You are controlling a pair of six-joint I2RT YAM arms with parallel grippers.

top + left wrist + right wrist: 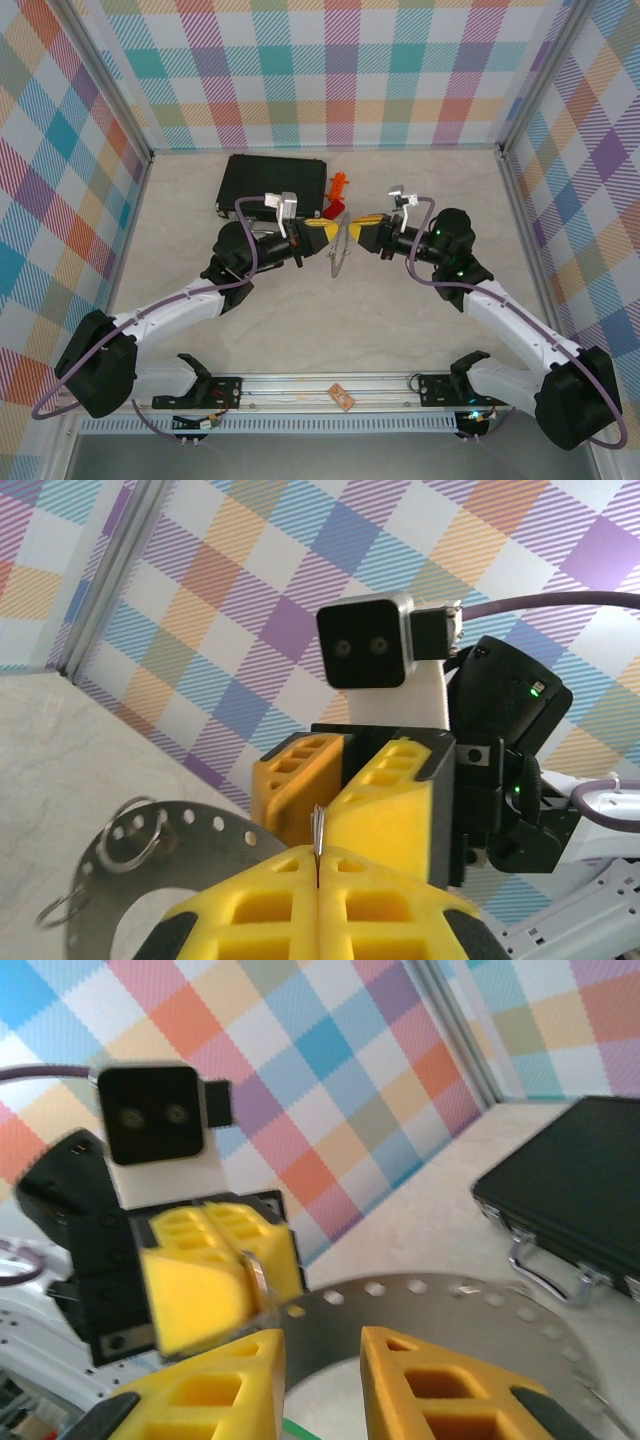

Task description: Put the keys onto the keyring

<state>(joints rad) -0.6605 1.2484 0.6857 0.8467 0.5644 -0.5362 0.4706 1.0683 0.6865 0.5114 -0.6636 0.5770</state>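
Note:
The keyring (340, 256), a flat grey metal ring with small holes round its rim, is held up off the table between the two grippers. My left gripper (327, 236) is shut on a thin silver metal piece (318, 838) at the keyring's (190, 845) edge; I cannot tell whether it is a key or a small split ring. Two small wire rings (140, 830) hang from the rim holes. My right gripper (322, 1345) faces it with fingers apart, the keyring (450, 1305) just beyond them. A green sliver (305, 1428) shows low between those fingers. The keys are otherwise hidden.
A black rectangular case (272, 185) lies at the back of the table, just behind the left gripper. Orange and red plastic pieces (338, 190) sit beside the case. Checked walls close in the table on three sides. A small tan object (342, 398) rests on the front rail.

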